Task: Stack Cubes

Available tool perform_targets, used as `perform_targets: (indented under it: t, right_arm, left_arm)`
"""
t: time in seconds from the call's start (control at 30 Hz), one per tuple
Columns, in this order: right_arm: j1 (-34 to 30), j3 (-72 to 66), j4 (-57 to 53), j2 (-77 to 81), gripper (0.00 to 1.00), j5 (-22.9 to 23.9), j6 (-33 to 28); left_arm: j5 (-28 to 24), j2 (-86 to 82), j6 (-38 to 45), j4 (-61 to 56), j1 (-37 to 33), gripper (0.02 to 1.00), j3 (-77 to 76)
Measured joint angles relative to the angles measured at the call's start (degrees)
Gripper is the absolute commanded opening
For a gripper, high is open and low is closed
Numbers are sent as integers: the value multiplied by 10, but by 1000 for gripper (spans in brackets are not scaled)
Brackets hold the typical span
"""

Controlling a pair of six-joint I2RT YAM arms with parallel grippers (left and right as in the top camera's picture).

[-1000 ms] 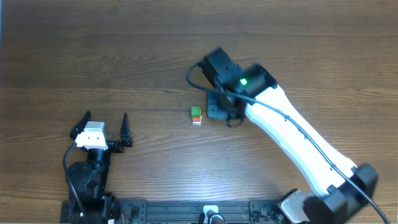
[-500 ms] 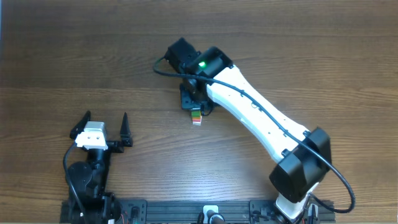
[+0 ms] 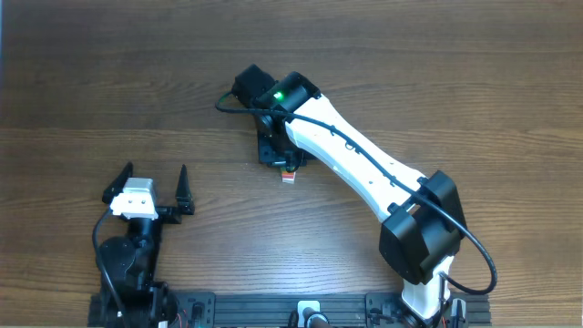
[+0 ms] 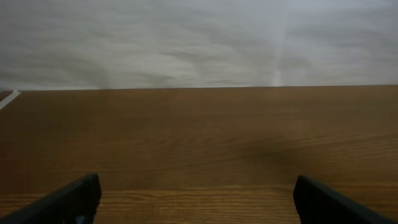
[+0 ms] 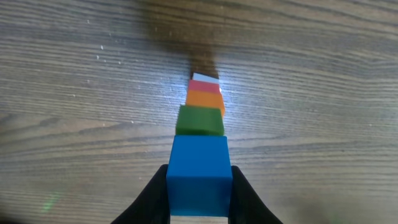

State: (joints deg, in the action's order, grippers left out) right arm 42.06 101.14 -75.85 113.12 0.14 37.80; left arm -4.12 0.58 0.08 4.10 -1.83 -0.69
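Observation:
My right gripper (image 5: 199, 200) is shut on a blue cube (image 5: 199, 165), which it holds directly above a stack (image 5: 202, 106) of small cubes: green on top, then orange, red and white. Whether the blue cube touches the green one I cannot tell. In the top view the right gripper (image 3: 276, 150) covers most of the stack (image 3: 289, 177), and just the lowest cubes peek out at mid-table. My left gripper (image 3: 155, 180) stands open at the near left with nothing between its fingers, and its own view has the left gripper (image 4: 199, 208) over bare wood.
The brown wooden table (image 3: 474, 82) stretches all around the stack. The right arm (image 3: 364, 178) lies diagonally across the middle from its base at the bottom right. A pale wall (image 4: 199, 37) stands beyond the table's far edge.
The right arm has swung left and come over the stack, which stood uncovered beside the gripper a second ago. The left arm has not moved.

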Motion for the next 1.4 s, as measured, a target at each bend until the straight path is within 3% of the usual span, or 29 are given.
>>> perform_targets:
  t: [1.4]
  right_arm:
    - [0, 0, 6, 0, 12, 0, 8]
  left_arm:
    - [0, 0, 0, 0, 0, 1000, 0]
